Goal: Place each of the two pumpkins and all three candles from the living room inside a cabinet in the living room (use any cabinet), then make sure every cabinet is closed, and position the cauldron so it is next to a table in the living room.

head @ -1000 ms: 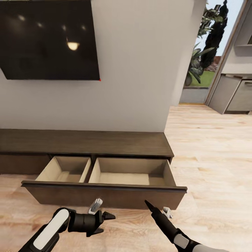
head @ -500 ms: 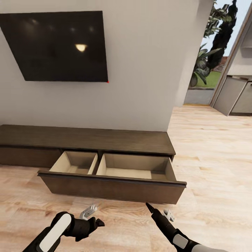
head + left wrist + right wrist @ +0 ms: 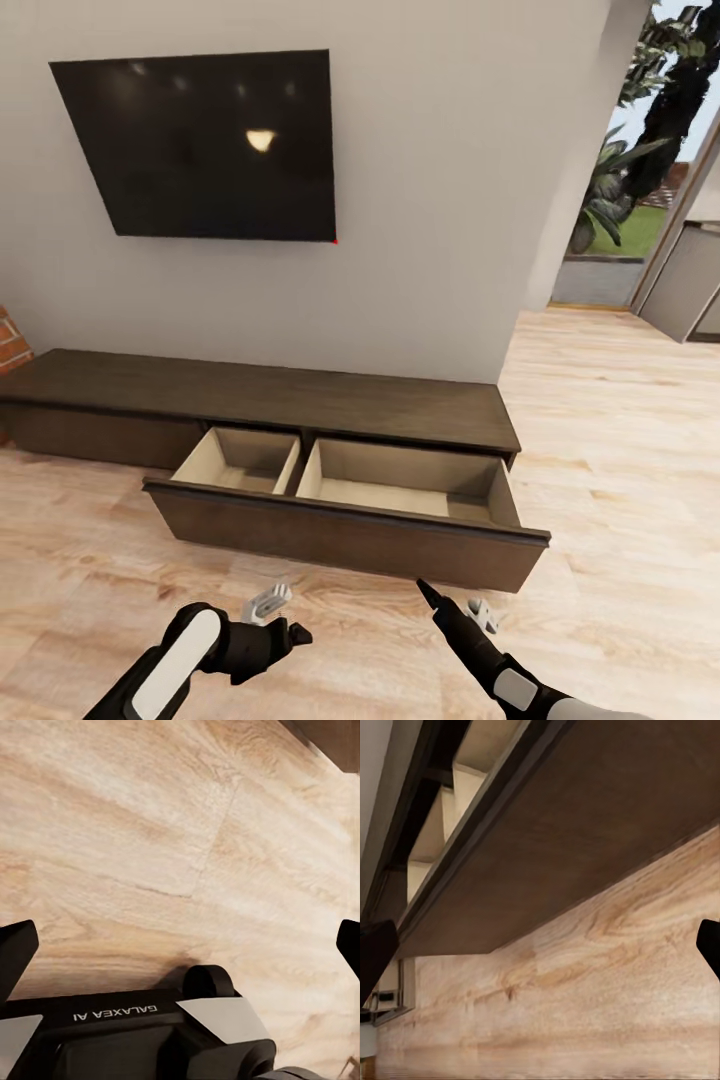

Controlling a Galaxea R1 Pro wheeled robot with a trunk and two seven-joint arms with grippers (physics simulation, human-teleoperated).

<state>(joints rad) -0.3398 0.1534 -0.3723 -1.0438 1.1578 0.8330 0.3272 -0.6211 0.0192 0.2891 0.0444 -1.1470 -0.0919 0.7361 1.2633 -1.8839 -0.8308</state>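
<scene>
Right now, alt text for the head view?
A long dark-brown cabinet against a white wall has its drawer pulled open, both compartments bare inside. A black TV hangs above; the left gripper and right gripper are low over the wood floor.

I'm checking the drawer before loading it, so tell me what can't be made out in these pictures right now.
- Front floor of the open drawer: head view, hidden behind its own front panel.
- Cabinet left end: head view, cut off by the picture's edge.
- Right gripper: right wrist view, fingertips cut off at the picture's sides.
</scene>
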